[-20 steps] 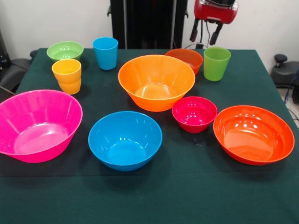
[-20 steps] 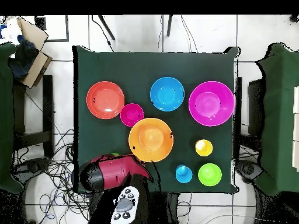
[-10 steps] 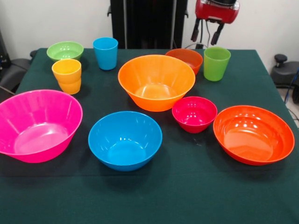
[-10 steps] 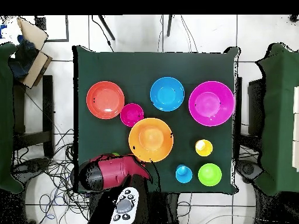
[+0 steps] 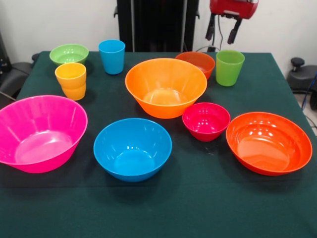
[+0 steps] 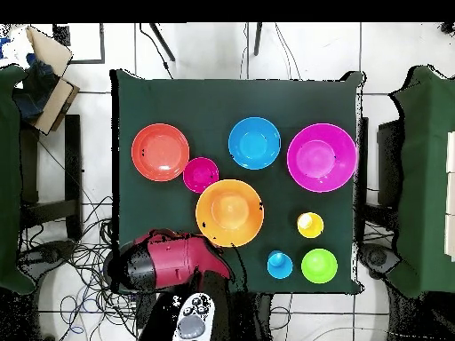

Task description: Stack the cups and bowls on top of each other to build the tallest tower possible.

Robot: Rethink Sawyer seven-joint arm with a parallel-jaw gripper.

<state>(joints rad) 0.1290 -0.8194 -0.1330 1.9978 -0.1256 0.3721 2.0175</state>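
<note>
Front view has the gripper (image 5: 221,31) high at the table's far edge, above the green cup (image 5: 230,67), its 2 fingers (image 5: 234,34) spread apart and holding nothing; all bowls and cups stand separately on the green table (image 5: 198,208), unstacked; the big orange bowl (image 5: 166,87) sits mid-table, the small orange-red bowl (image 5: 197,63) just behind it beside the green cup.

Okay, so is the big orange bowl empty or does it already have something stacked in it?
Empty. The big orange bowl sits upright on the green tablecloth, and both views show only its bare inner floor; nothing is nested inside it.
</note>
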